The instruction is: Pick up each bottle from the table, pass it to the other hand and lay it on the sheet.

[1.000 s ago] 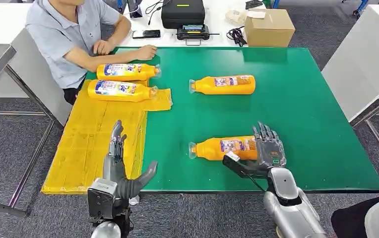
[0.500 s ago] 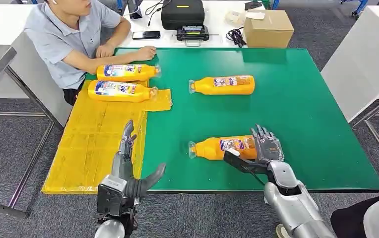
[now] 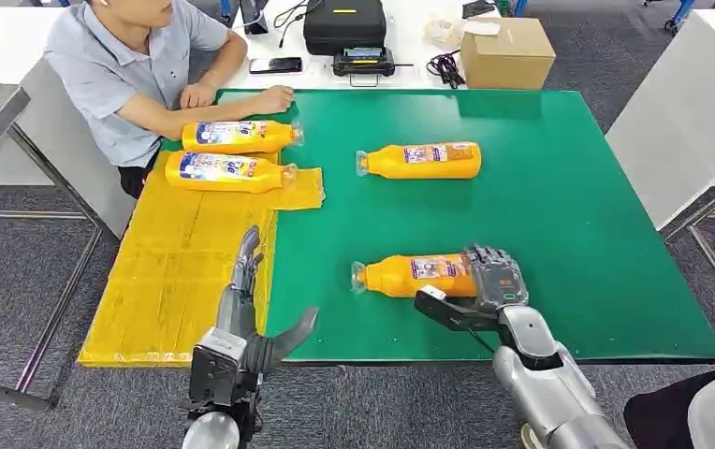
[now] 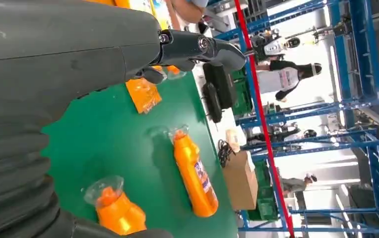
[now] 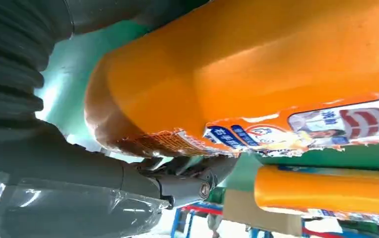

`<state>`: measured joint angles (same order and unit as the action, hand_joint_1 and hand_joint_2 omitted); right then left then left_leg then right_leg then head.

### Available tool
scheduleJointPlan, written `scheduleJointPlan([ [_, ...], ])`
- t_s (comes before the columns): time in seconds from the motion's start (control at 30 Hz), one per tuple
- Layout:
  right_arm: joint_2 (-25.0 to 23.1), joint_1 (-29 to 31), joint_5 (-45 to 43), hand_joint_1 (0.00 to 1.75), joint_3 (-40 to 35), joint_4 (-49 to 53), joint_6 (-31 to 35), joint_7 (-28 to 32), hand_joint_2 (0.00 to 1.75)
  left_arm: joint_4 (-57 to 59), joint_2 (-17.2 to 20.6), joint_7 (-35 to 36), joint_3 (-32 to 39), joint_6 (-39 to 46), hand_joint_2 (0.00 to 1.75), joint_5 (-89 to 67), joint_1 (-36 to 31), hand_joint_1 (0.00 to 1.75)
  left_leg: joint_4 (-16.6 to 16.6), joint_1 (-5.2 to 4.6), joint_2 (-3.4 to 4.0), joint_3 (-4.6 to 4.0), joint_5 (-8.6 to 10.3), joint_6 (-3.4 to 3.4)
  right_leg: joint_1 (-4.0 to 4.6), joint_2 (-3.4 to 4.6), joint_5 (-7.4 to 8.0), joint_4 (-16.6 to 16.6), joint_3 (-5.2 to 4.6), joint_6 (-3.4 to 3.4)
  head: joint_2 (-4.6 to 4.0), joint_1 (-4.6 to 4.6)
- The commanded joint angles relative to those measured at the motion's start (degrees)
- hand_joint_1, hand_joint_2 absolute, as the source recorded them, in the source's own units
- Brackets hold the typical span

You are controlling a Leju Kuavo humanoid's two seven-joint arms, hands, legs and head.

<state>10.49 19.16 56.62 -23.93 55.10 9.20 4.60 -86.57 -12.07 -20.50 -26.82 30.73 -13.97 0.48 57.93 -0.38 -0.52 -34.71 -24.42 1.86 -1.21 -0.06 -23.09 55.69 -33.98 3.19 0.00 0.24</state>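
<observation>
A near orange plastic bottle (image 3: 417, 275), lying on its side on the green worktop (image 3: 569, 206), is being gripped at its base end by the right hand (image 3: 490, 278), fingers curled over the body and thumb beneath. Its long axis is running across the worktop, clear cap pointing toward the left hand (image 3: 241, 295), which is being held open, fingers apart, above the front edge beside the yellow sheet (image 3: 176, 271). A second orange bottle (image 3: 419, 160) is lying well apart, farther back. Two labelled orange bottles (image 3: 227, 154) are already resting on the sheet's far end; its near part is being left free for laying. A seated person's hand (image 3: 274, 97) is resting at the far edge
</observation>
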Motion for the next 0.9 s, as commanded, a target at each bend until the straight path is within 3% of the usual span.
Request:
scheduleJointPlan([
  [0.03, 0.3, 0.4, -10.3, 1.75, 0.2, -3.5, -5.6, 6.7, 1.75, 4.9, 1.9, -1.2, -1.6, -0.3, 1.75, 1.1, -2.9, 0.00, -0.1, 0.07, -0.06, 0.26, -0.04, -0.13, 0.09, -0.10, -0.05, -0.1, 0.30, -0.16, 0.00, 0.00],
  [0.4, 0.9, 0.0, -15.9, 1.75, 1.1, -3.8, -7.1, 9.6, 1.75, 5.3, 2.1, -2.0, -1.9, 0.0, 1.75, 2.1, -3.4, 0.00, -0.1, 0.05, -0.03, 0.26, -0.02, -0.07, 0.05, -0.07, -0.04, -0.1, 0.26, -0.11, 0.00, 0.00],
  [0.57, -0.5, -3.1, -27.2, 1.75, 4.1, 2.0, -10.5, 16.6, 1.75, 6.1, 0.7, -2.6, -1.0, -1.7, 1.75, 10.2, -3.2, 0.00, -0.1, 0.08, -0.06, 0.27, -0.03, -0.11, 0.09, -0.11, -0.05, -0.1, 0.29, -0.14, 0.00, 0.00],
  [0.9, -0.3, -3.7, -27.5, 1.75, 3.7, 3.8, -10.6, 16.1, 1.75, 6.9, 0.7, -3.2, -1.5, -1.6, 1.75, 11.0, -3.5, 0.00, 0.0, 0.05, -0.03, 0.18, -0.03, -0.08, 0.06, -0.07, -0.04, -0.1, 0.19, -0.11, 0.00, 0.00],
])
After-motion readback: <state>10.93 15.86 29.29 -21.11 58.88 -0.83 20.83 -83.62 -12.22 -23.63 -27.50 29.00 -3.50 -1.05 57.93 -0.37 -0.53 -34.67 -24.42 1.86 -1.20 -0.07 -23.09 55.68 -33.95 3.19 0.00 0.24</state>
